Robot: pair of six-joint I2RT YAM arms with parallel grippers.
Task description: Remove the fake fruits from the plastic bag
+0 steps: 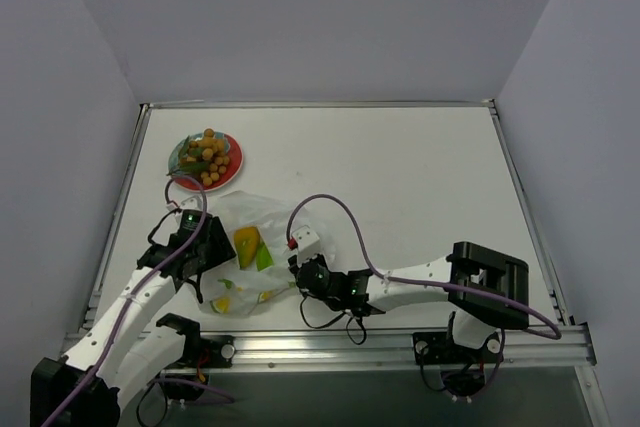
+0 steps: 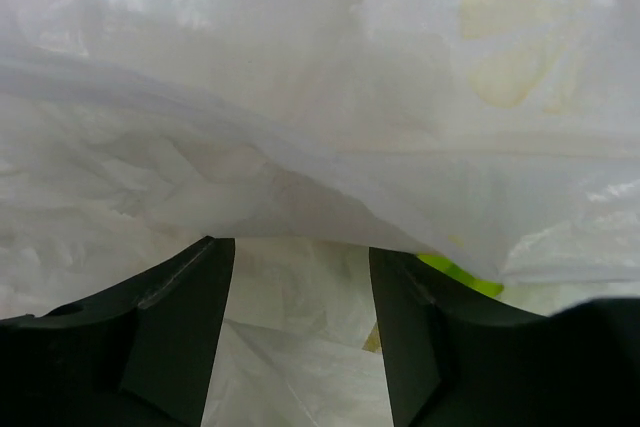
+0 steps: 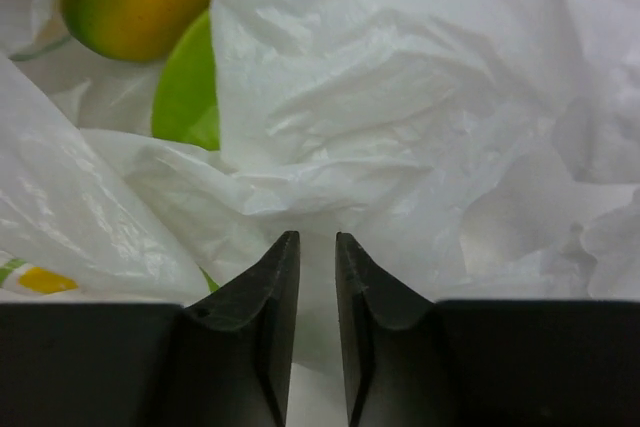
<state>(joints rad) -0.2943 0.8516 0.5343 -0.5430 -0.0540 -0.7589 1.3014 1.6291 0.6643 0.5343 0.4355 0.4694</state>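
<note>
Progress is judged as partial: the bunch of berries (image 1: 207, 155) is seen on the plate (image 1: 238, 155) at the far left of the worktop (image 1: 400, 177), apart from the plastic bag (image 1: 235, 215), so this fruit is counted as taken out. The bag is spread at the near left, between the two arms, and the mango-like piece (image 1: 247, 243) and the green piece (image 1: 265, 258) are seen through its film, so it is judged that they must still be removed. The left gripper (image 2: 300, 247) is held at the left side of the bag with its jaws moderately apart and nothing gripped between them; the film is draped just ahead. The right gripper (image 3: 315, 237) is placed at the right edge of the bag with its jaws almost together, only a thin slit being left, and it cannot be told if film is pinched there. From above, the fingertips are hidden by the wrists, and the mouth of the bag cannot be located
</note>
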